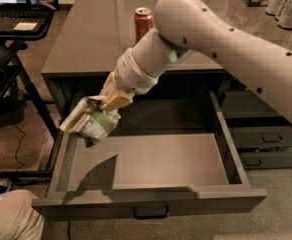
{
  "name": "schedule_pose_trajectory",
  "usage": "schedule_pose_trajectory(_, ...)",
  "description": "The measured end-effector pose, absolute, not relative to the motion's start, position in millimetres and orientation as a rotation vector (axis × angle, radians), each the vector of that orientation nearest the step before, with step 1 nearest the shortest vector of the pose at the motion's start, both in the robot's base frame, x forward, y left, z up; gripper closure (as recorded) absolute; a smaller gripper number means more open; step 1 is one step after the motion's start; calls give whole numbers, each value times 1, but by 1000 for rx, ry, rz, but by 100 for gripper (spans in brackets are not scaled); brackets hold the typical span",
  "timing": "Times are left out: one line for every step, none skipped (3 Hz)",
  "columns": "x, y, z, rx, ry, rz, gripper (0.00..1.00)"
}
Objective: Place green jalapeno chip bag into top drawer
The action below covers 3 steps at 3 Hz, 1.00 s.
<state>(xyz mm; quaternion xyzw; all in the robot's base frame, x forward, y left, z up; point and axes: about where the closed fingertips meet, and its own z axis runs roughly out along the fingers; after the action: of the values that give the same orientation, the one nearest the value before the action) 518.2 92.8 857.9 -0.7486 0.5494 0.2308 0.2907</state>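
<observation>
Grey desk (81, 54) above, with the top drawer (151, 200) pulled out beneath it. Over the drawer's side wall nearest the laptop (16, 14), the gripper (112, 101) is clamped on the upper edge of the green jalapeno chip bag (91, 124), which hangs tilted below it. The drawer floor lies inward and lower, so release likely needs an inward shift first.

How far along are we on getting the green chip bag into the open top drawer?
Done: the wide grey top drawer stands pulled open. In hand: the gripper hangs over the drawer's rear corner on the camera view's left, jaws shut on the crinkled light-green chip bag. Left: lower the bag in and release.
</observation>
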Motion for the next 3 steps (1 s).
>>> schedule_pose_trajectory(519, 84, 814, -1970, 1529, 479, 100)
schedule_pose_trajectory(536, 79, 789, -1954, 1533, 329, 100)
schedule_pose_trajectory(560, 68, 773, -1948, 1467, 215, 100)
